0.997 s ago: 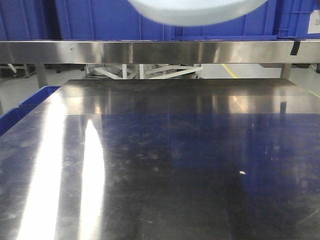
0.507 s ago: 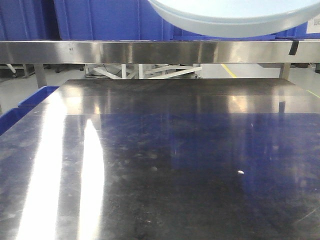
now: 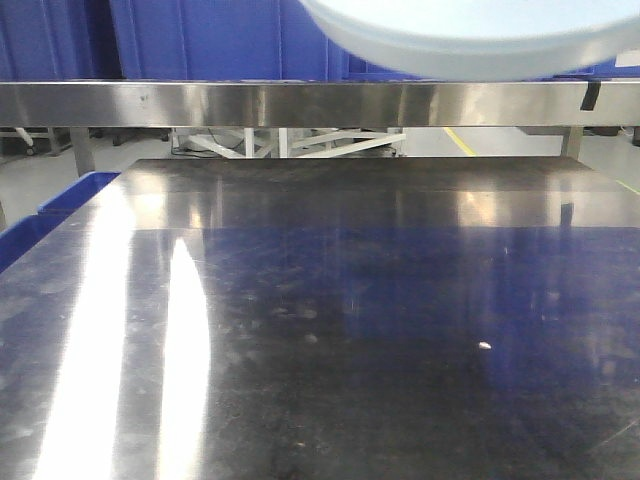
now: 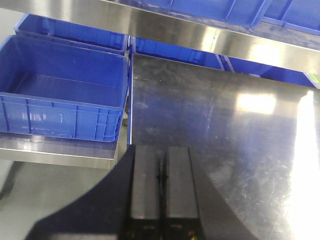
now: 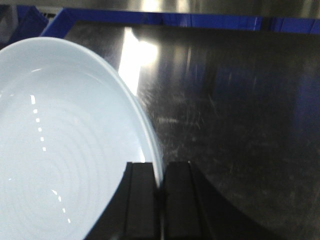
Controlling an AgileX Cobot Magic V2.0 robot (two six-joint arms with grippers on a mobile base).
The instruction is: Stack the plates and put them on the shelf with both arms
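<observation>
A large glossy white plate (image 5: 60, 140) fills the left of the right wrist view, held in the air above the steel table (image 5: 235, 115). My right gripper (image 5: 160, 167) is shut on its right rim, one finger inside and one outside. I cannot tell whether a second plate lies under it. In the front view the plate's underside (image 3: 470, 40) shows at the top right, in front of the steel shelf (image 3: 250, 103). My left gripper (image 4: 161, 150) is shut and empty, hovering over the table's left edge (image 4: 131, 125). Neither gripper shows in the front view.
Blue plastic crates (image 3: 200, 40) stand on the shelf behind the plate. An open blue crate (image 4: 60, 95) sits on a lower stand left of the table, with more blue crates (image 4: 75, 35) behind it. The table top (image 3: 350, 330) is bare steel.
In the front view the plate has moved to the right and shows larger and sharper than two seconds ago. It has barely shifted in the last half second.
</observation>
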